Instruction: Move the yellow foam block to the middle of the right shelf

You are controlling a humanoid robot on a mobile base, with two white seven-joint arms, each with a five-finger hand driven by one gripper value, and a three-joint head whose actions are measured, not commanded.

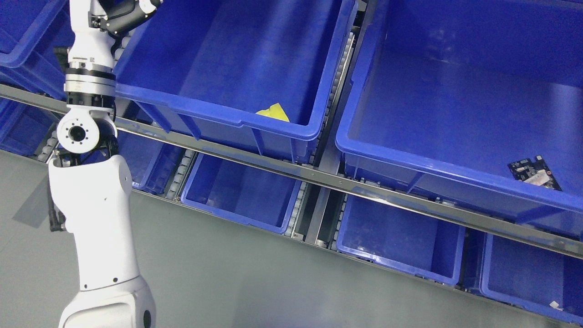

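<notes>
Mostly hidden behind bin wall [237, 119]: one yellow foam block [273, 113], only a corner showing in left upper bin. Left arm [98, 200] cut off at top edge, fingers unseen, grip impossible to tell; one circuit board [534, 172] in right bin

- The large blue plastic bin [237, 68] stands open-topped; only a yellow foam block [273, 113] lies against its near wall.
- The neighbouring blue plastic bin [455, 91] is open too, with a dark circuit board [534, 172] in its near corner.
- A grey metal shelf rail [319, 176] crosses below both bins.
</notes>
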